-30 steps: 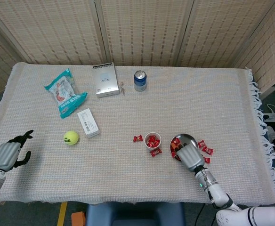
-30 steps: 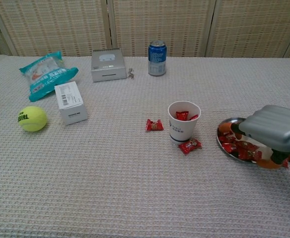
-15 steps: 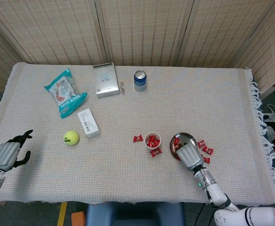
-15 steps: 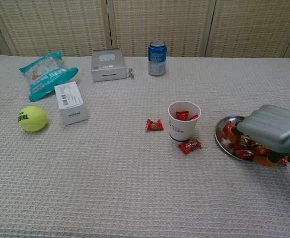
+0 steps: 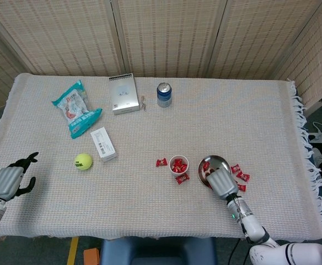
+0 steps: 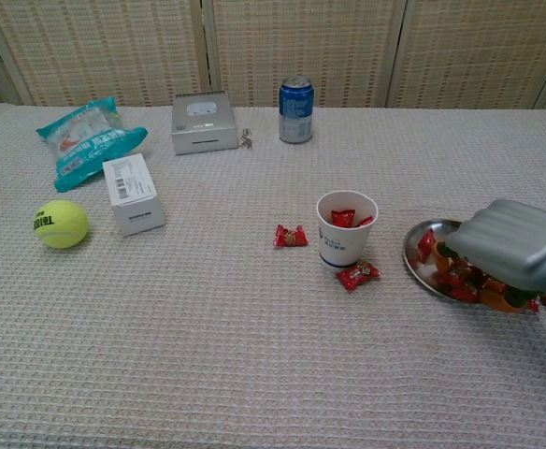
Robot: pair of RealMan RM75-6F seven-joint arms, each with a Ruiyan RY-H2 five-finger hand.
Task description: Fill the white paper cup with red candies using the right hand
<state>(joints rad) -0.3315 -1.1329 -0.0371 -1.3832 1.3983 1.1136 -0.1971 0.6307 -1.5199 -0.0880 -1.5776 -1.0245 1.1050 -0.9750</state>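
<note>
The white paper cup (image 5: pixel 178 164) (image 6: pixel 346 227) stands mid-table with a few red candies inside. Just to its right is a metal dish (image 5: pixel 218 162) (image 6: pixel 421 265) holding more red candies. My right hand (image 5: pixel 221 183) (image 6: pixel 516 244) lies palm-down over the dish's near side, fingers reaching down among the candies; its back hides whether they grip one. Loose red candies lie left of the cup (image 5: pixel 161 162) (image 6: pixel 291 236), in front of it (image 5: pixel 182 178) (image 6: pixel 358 274), and right of the dish (image 5: pixel 242 176). My left hand (image 5: pixel 7 181) hovers at the table's front-left edge, holding nothing.
A tennis ball (image 5: pixel 83 161), a small white box (image 5: pixel 103 143), a teal snack bag (image 5: pixel 76 108), a grey box (image 5: pixel 124 93) and a blue can (image 5: pixel 164 94) sit on the left and far parts of the cloth-covered table (image 5: pixel 260 121).
My right hand has stayed about where it was and closed its fingers further, and the candies under it have shifted. The left hand has not moved.
</note>
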